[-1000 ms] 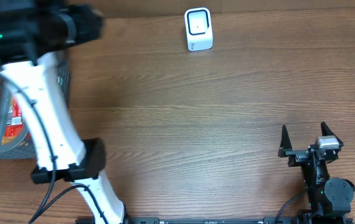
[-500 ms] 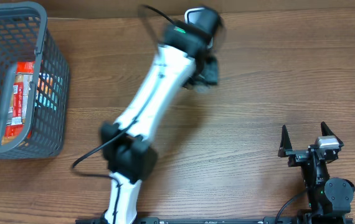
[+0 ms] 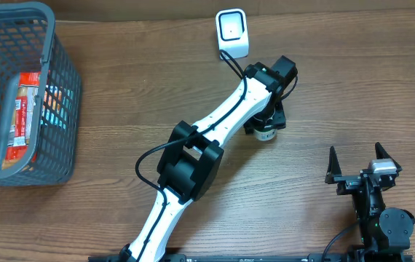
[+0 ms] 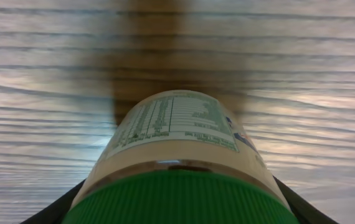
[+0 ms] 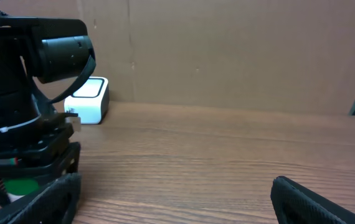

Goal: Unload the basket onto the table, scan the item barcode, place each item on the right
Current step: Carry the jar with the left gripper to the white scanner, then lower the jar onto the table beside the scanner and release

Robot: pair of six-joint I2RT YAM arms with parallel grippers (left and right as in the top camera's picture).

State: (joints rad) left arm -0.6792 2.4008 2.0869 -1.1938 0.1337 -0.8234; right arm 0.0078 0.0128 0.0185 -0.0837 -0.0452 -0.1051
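Clamping the green-capped plastic bottle [image 4: 174, 127] in my left gripper [image 3: 266, 129] near the small white box scanner [image 3: 232, 33], I should rotate it until its barcode (hidden from my camera) faces that scanner squarely.

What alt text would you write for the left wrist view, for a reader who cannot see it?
A bottle with a green cap and a printed label, seen from its cap end, fills the lower middle of the picture, gripped between two dark fingers. Behind it lies a wooden table with a dark shadow on it.
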